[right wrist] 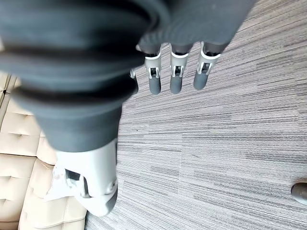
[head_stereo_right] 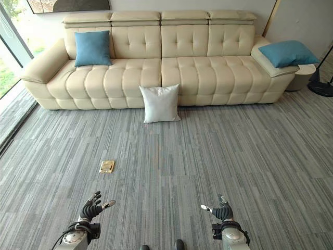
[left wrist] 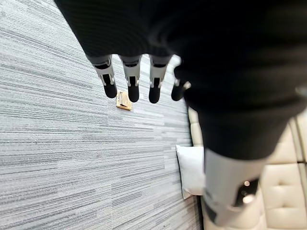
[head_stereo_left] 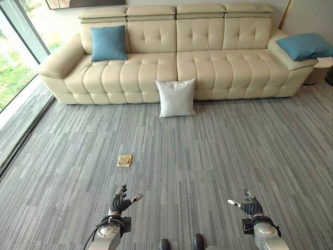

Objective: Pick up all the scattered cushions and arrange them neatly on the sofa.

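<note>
From my station I record the scene left to right. A tall window [head_stereo_left: 15, 57] runs along the far left wall. Against the back wall stands the long cream tufted leather sofa [head_stereo_left: 208, 62]. On its left seat a square teal fabric cushion [head_stereo_left: 108, 43] stands upright against the backrest; I judge this one placed. In the middle, a square white fabric cushion [head_stereo_left: 176, 97] stands on the grey striped carpet [head_stereo_left: 234, 156], leaning against the sofa's front edge; it is off the seat and outstanding. On the sofa's right armrest a second teal fabric cushion [head_stereo_left: 305, 46] lies flat and overhanging; I judge it needs resetting on the seat. A small brass floor plate [head_stereo_left: 124, 160] sits in the carpet, nearer me and left of centre.

The left hand [head_stereo_left: 121, 202] hovers well above the carpet, fingers loosely extended, holding nothing. The right hand [head_stereo_left: 248, 204] does likewise, fingers relaxed and spread, empty.

Both hands are well apart from every cushion. Assessment: the task is at an early stage; one cushion settled, two remaining, approach to the sofa not yet made.
</note>
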{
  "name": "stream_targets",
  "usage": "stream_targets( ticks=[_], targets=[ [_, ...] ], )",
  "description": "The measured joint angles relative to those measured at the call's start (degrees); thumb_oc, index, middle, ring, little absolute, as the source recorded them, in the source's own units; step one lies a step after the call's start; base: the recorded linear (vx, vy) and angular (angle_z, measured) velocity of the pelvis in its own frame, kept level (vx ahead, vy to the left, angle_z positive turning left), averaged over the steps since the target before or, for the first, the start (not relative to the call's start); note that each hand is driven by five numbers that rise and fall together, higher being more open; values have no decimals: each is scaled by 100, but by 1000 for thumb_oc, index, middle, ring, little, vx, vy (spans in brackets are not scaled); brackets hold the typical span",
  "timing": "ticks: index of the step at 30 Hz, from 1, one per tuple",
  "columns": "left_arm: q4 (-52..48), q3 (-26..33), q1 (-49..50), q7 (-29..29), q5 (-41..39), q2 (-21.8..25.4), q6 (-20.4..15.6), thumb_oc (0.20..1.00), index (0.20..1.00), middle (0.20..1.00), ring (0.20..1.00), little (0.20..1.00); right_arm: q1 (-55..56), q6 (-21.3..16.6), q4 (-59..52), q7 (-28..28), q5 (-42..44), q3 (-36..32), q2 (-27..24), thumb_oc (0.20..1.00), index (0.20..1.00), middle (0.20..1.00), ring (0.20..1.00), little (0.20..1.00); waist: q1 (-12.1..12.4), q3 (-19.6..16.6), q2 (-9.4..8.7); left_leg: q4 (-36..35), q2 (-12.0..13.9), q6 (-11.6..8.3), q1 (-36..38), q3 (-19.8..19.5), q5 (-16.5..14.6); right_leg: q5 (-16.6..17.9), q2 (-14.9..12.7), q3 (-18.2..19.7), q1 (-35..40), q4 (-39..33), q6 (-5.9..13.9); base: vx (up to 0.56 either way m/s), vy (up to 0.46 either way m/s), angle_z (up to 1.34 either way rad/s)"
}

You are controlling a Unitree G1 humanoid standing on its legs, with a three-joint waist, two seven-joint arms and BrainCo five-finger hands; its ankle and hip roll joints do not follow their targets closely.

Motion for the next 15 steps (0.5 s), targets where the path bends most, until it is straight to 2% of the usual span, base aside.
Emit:
stream_targets(
  ticks=[15],
  targets=[
    [103, -41, 31, 15, -249, -7, 18, 1000, 1000, 1000, 1000, 1000, 10, 0, 18, 30, 115, 19, 50, 1000, 1000, 1000, 1000, 1000, -1, -94, -10, 0, -2, 1, 4, -18, 1, 7, 0, -17, 28, 0, -9, 0, 0, 0]
  ],
)
